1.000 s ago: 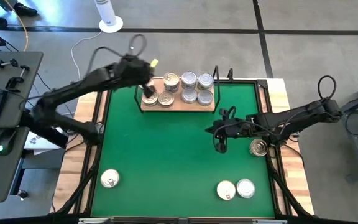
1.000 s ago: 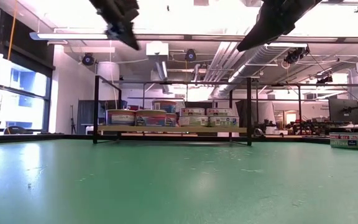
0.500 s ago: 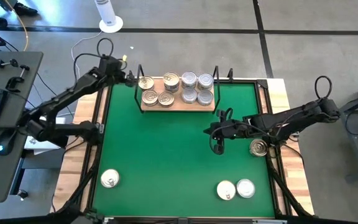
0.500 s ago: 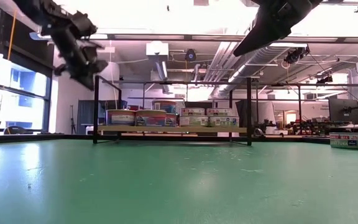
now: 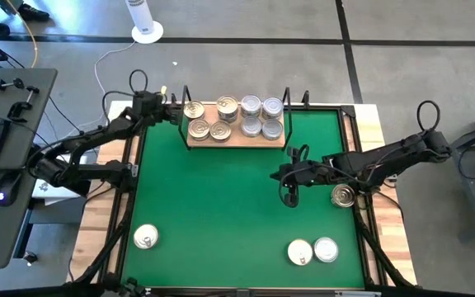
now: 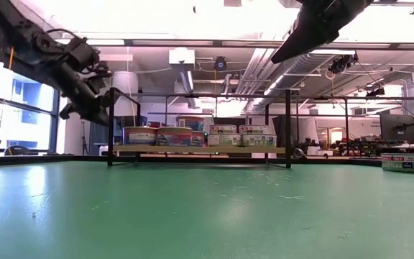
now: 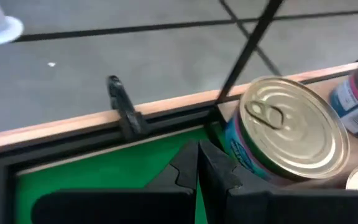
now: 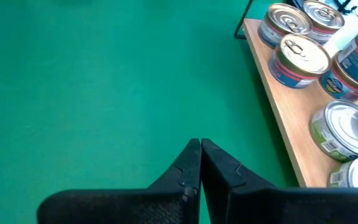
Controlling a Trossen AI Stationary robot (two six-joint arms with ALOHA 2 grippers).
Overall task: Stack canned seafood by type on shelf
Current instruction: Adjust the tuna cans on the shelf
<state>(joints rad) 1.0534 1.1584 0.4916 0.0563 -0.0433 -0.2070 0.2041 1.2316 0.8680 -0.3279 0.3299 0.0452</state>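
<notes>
— Where's the left gripper [image 5: 165, 102] gone? A second ago it was over the shelf [image 5: 236, 139].

— It's pulled back off the shelf's left end, beyond the black upright [image 5: 186, 92], fingers [image 7: 188, 167] pressed together, holding nothing.

— And the tins?

— More than eight sit on the shelf. The gold-lidded can [image 7: 289, 129] at its left end is uncovered now. Loose cans [image 5: 313, 250] lie on the green mat [image 5: 221, 206], well apart from the shelf.

— The right gripper [image 5: 290, 195]?

— Hardly moved, below the shelf's right end, closed and empty.
</notes>
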